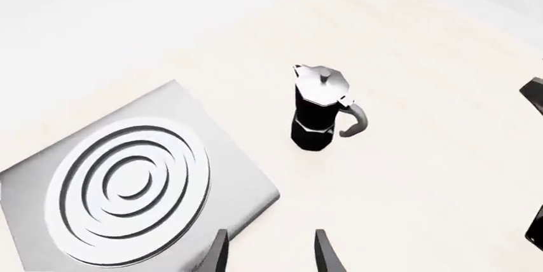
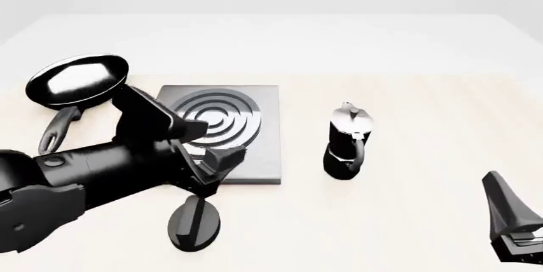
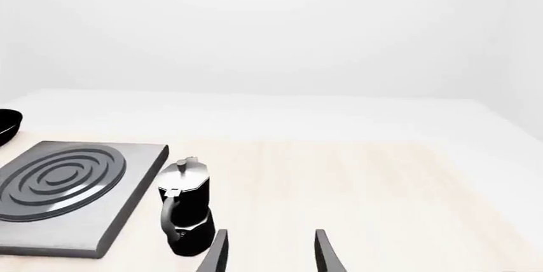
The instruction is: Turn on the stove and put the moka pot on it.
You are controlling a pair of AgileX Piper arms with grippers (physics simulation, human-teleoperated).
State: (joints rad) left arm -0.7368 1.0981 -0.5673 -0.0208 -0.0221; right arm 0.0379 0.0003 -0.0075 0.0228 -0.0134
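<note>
- Stove (image 2: 254, 151) lies flat on the pale table (image 2: 407, 49), a grey square slab with raised silver rings (image 2: 222, 119); its near left part is hidden behind the left arm (image 2: 93, 176) in the front view.
- Knob (image 2: 193, 222), black and oval, sits on the table just in front of the slab, apart from it, below the left gripper.
- Moka pot (image 2: 346, 141) stands upright on the table to the right of the slab, near it but not touching, not on the rings; black body, shiny lid, handle turned toward the near side.
- Frying pan (image 2: 78, 81) rests at the far left, beside the slab's left edge, with its handle (image 2: 58, 129) pointing toward the near side.
- Left gripper (image 2: 216, 169) hangs over the slab's near edge, above the knob; in the left wrist view its fingers (image 1: 215, 254) stand apart with nothing between them, over the slab's corner.
- Right gripper (image 3: 269, 253) is low at the right, well apart from the pot; its fingers (image 3: 327, 254) are spread and empty, with the pot just beside one fingertip in the right wrist view.
</note>
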